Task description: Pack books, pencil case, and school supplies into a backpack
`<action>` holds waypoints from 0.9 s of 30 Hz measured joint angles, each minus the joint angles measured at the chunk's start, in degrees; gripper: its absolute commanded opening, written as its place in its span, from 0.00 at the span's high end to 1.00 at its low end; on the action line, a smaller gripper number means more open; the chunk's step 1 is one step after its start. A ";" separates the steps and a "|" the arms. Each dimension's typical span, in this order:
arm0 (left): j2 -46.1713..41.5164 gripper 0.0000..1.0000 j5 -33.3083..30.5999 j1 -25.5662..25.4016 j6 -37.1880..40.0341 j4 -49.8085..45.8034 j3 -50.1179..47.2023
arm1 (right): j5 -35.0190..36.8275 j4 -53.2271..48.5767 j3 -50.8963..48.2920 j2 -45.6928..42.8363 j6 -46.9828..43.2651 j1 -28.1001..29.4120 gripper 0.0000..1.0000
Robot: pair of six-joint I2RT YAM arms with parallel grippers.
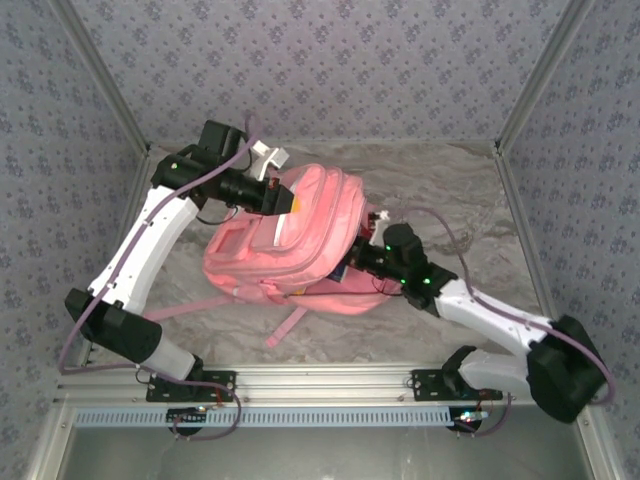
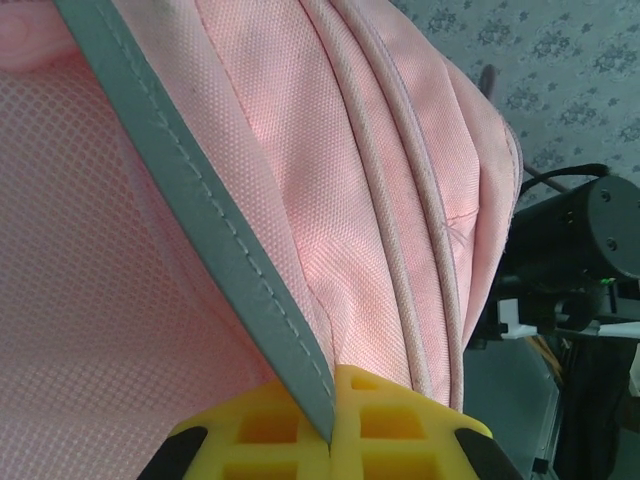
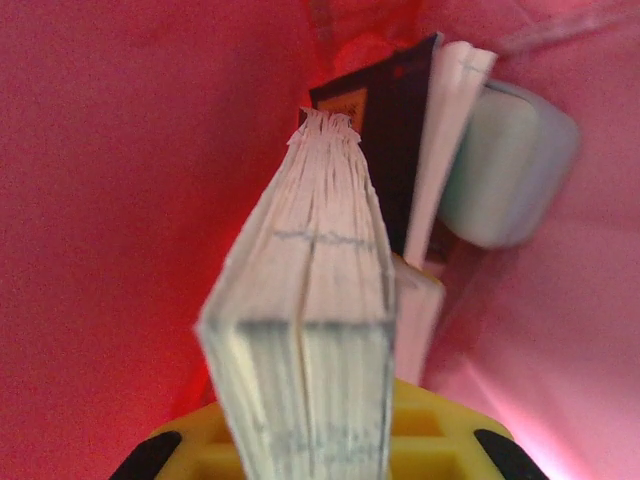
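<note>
- Pink fabric is all your left gripper has. Its yellow pads are closed on the grey trim of the backpack, holding the mouth up. If that thin edge slides out of the pinch, the opening will likely collapse onto your right arm.
- Your right gripper is clamped on a thick pale book by its near end, and the book is well inside the bag. With a grip at one end only, the book could pivot or fan open if its far corner catches.
- Ahead of it stand a navy book and a thin white book, with the mint pencil case just beside them on the right. Pushing straight in may jam the held book against these or crumple the thin one's pages.
- The bag lies on its back on the table, anchored by nothing but the left pinch. A hard push from the right could shove the whole bag toward the left arm and pull the trim free.
- If you let go too early, the book may slide back out of the mouth. Seat it against the others first.
- As you pull out, your fingers could snag the lining and drag the contents along.
</note>
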 measured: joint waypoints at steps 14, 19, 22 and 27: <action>-1.84 1.00 0.85 2.32 -4.15 4.15 -2.78 | 2.56 10.95 17.99 27.98 4.61 4.92 0.26; -2.21 1.00 1.51 3.04 -5.44 5.35 -3.74 | 4.13 9.31 12.20 18.69 1.42 3.87 0.18; -2.45 1.00 1.77 3.39 -6.32 6.21 -4.74 | 5.55 6.34 8.37 9.68 -2.03 2.95 0.18; -3.58 1.00 2.05 3.32 -8.66 8.57 -7.39 | 8.87 -1.07 2.71 -3.23 -7.89 2.29 0.22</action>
